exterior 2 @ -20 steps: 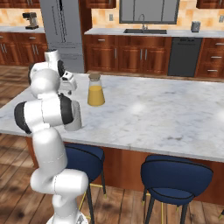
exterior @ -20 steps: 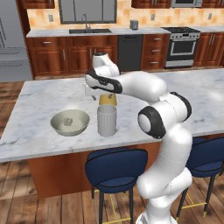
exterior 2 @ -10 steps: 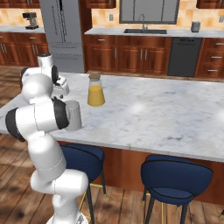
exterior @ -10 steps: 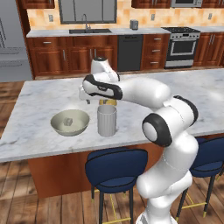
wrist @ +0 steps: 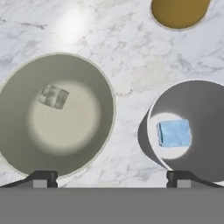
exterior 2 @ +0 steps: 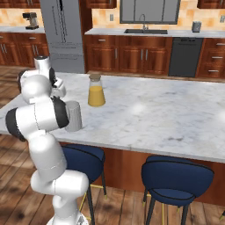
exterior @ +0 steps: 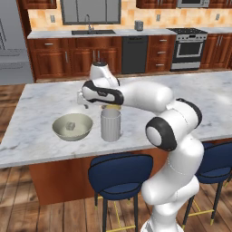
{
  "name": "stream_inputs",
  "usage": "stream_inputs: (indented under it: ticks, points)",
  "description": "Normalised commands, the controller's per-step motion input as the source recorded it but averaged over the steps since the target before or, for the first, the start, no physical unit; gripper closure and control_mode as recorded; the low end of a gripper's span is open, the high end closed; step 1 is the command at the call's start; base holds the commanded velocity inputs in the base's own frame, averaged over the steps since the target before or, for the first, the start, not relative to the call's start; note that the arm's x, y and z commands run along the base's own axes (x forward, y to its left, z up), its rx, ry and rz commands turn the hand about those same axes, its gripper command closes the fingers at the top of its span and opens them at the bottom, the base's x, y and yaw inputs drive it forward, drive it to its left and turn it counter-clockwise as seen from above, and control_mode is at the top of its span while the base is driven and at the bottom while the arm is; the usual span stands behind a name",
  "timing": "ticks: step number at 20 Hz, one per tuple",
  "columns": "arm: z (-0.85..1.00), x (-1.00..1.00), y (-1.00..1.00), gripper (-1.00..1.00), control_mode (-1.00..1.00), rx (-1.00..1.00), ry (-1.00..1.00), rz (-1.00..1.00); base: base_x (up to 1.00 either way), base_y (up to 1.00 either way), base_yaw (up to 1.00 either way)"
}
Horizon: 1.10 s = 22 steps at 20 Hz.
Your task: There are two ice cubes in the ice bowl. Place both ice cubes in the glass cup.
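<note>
The blue cube [wrist: 174, 133] lies flat on the bottom of the cup [wrist: 192, 131], so half the job looks done. The grey cube [wrist: 53, 96] sits in the bowl [wrist: 17, 144], off-centre toward the rim, free of the wall, so there is room to pinch it from above. Bowl and cup stand just beside each other on the counter [wrist: 131, 57], apart, which makes for a short carry. The juice bottle [wrist: 178, 12] stands beyond the cup, near it. The gripper [wrist: 111, 179] hangs above the gap between bowl and cup, fingers spread wide and empty, likely readied for the grey cube.
</note>
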Motion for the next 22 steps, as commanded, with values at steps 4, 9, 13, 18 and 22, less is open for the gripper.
stream_inputs:
  ticks: [4,9,13,18,22]
  points:
    - [0.0,0.01,0.79,-1.0,-1.0,-0.05,0.04,0.0,0.0,0.0,0.0]
    - [0.0,0.0,0.58,-1.0,-1.0,-0.13,0.01,0.0,0.0,0.0,0.0]
    - [-0.05,0.0,0.5,-1.0,-1.0,-0.06,0.0,0.0,0.0,0.0,0.0]
    - [-0.19,0.0,0.15,-1.0,-1.0,0.0,0.0,0.0,0.0,0.0,0.0]
    - [-0.24,0.0,0.05,-1.0,-1.0,0.03,-0.02,0.0,0.0,0.0,0.0]
